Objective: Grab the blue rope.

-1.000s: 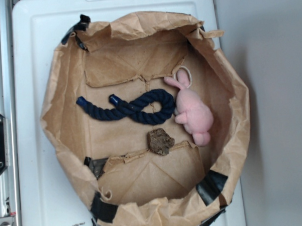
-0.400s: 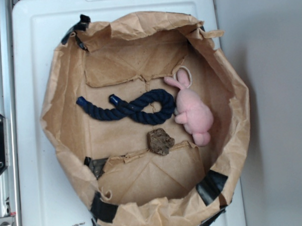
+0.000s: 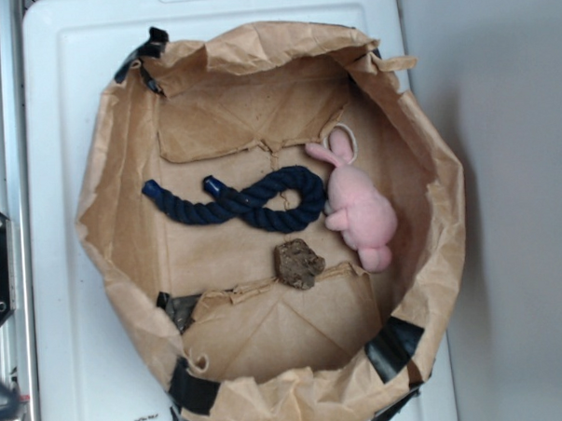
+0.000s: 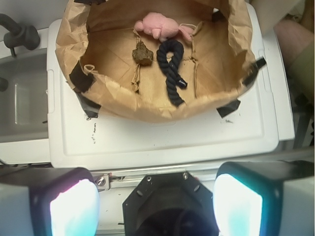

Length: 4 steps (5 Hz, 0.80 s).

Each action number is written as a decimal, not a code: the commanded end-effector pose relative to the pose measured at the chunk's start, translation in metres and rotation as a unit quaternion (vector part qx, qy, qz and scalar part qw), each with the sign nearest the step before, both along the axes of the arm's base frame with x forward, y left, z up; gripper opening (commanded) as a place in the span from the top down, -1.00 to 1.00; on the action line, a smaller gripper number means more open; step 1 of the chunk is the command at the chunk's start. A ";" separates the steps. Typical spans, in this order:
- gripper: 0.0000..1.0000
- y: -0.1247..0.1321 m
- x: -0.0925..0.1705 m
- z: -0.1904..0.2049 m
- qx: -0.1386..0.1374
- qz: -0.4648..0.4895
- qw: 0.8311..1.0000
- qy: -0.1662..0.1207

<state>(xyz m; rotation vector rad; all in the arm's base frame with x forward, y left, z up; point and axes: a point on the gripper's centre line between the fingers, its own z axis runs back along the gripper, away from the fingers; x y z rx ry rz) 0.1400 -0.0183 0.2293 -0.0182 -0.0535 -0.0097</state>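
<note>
A white lidded bin (image 3: 69, 276) carried a brown paper bag (image 3: 423, 260) folded down and taped into a shallow basin, presumably to keep the loose things corralled. On its floor lay the blue rope (image 3: 248, 201), looped, its capped ends toward one wall; a pink plush rabbit (image 3: 357, 207) touched the loop and a brown lump (image 3: 297, 263) sat just beside it. The gripper (image 4: 156, 206) hung well back, fingers spread wide, their tips cut off by the frame.
</note>
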 end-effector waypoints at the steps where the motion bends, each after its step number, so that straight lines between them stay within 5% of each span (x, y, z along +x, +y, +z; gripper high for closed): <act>1: -1.00 0.003 0.029 -0.002 0.014 -0.048 0.998 -0.026; 2: -1.00 -0.002 0.043 -0.016 0.015 -0.117 0.992 -0.032; 4: -1.00 -0.009 0.052 -0.018 -0.030 -0.221 0.973 -0.068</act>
